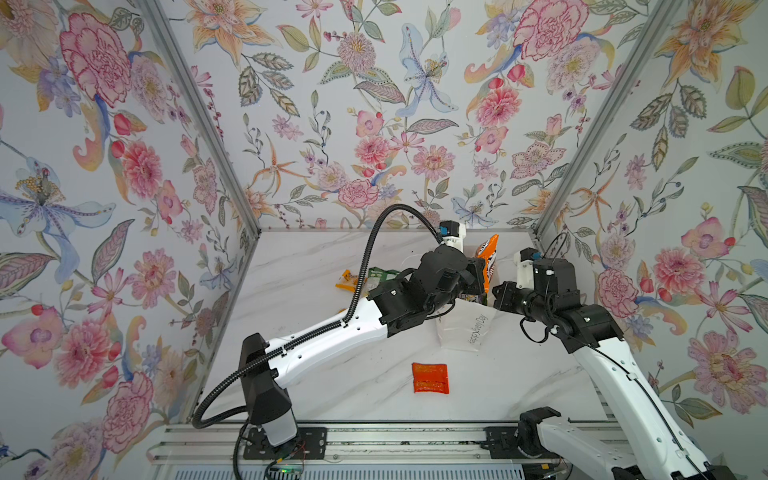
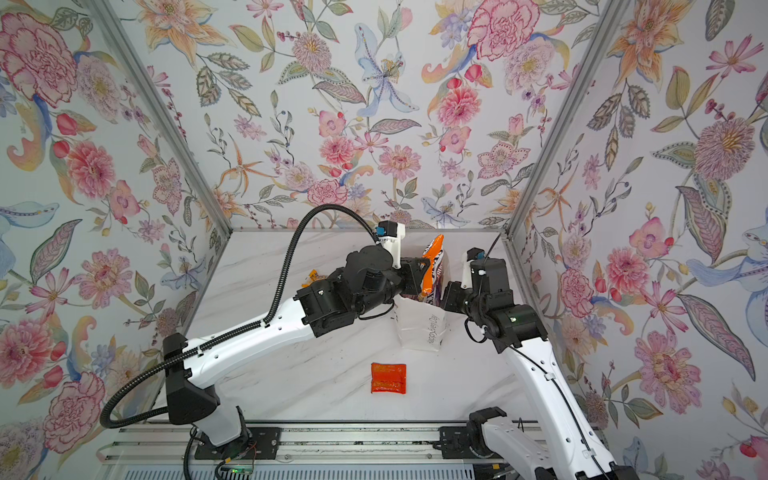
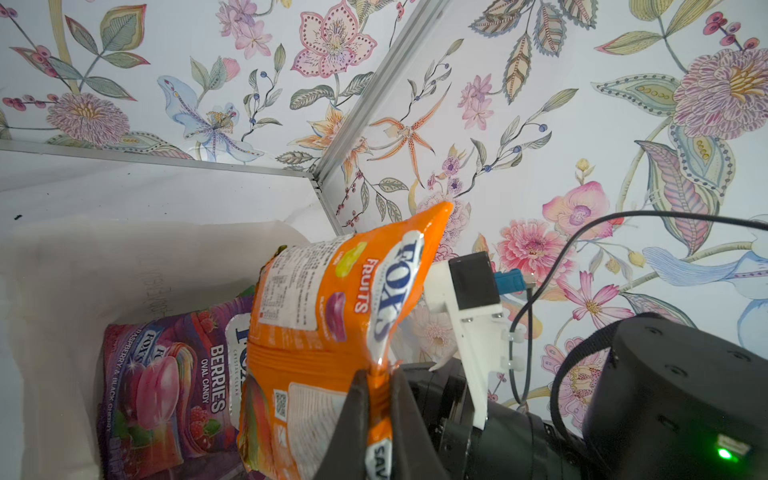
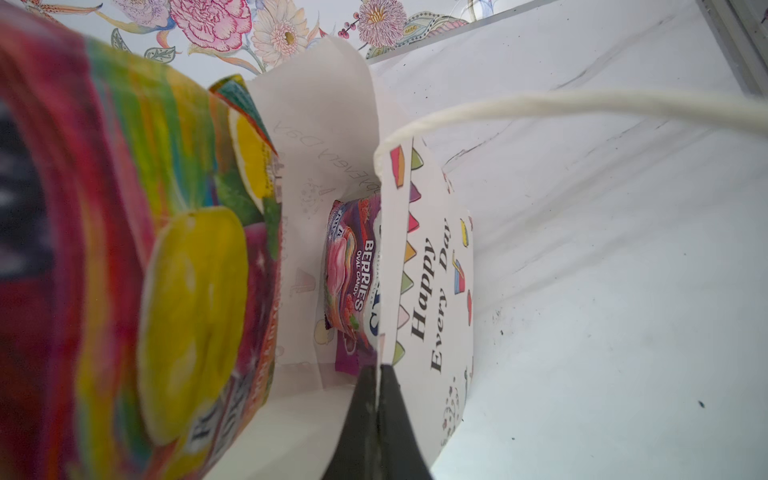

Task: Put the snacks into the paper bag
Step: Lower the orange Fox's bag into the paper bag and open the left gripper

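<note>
The orange FOX'S packet (image 3: pixel 328 332) is being held at the mouth of the paper bag (image 4: pixel 434 291), pinched by the left gripper (image 3: pixel 379 376). The bag's rim is being clamped by the right gripper (image 4: pixel 379 372); a purple FOX'S packet (image 3: pixel 166 374) is lying inside.

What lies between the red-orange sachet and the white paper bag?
Nothing; in both top views only bare marble tabletop separates the sachet from the paper bag.

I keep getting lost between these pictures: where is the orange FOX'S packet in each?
A top view: orange FOX'S packet right of centre, at the paper bag mouth.
A top view: same spot.
Left wrist: pinched in the left hand.
Right wrist: likely the big blurred colourful packet.
Shared landmark: the paper bag.
</note>
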